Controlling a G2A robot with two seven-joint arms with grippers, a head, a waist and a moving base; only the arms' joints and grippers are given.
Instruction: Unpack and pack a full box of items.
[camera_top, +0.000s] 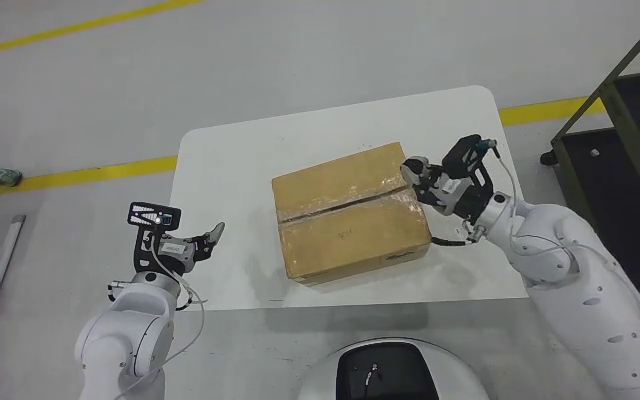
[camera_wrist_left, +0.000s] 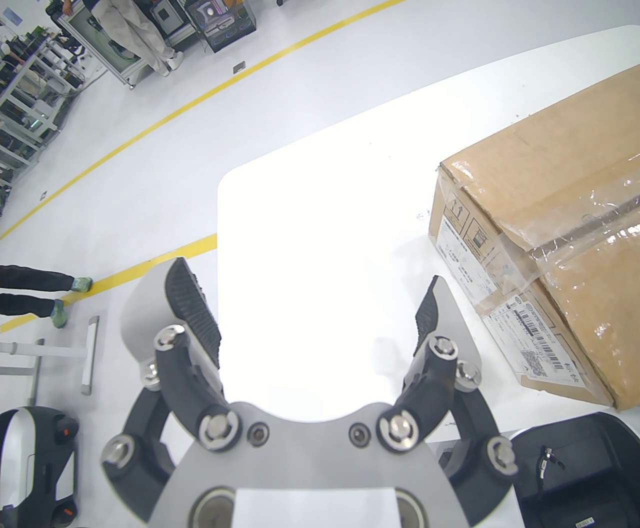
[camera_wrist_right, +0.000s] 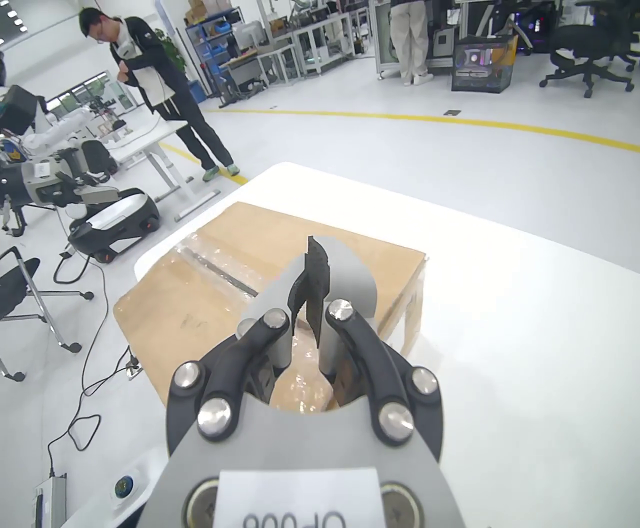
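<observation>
A brown cardboard box (camera_top: 350, 210) sits shut in the middle of the white table (camera_top: 230, 160), its top seam sealed with clear tape (camera_top: 345, 203). In the left wrist view the box (camera_wrist_left: 565, 200) lies off to one side, with labels on its end face. My left gripper (camera_top: 212, 238) hovers over the table's left part, apart from the box, its fingers (camera_wrist_left: 192, 305) spread open with nothing between them. My right gripper (camera_top: 412, 172) is at the box's right end, over the top edge. Its pads (camera_wrist_right: 314, 290) are pressed together over the box top (camera_wrist_right: 210, 280), holding nothing that I can see.
A dark metal rack (camera_top: 600, 130) stands off the table's right side. Yellow floor lines (camera_top: 90, 175) run past the table. Bare table surface lies left of the box and behind it.
</observation>
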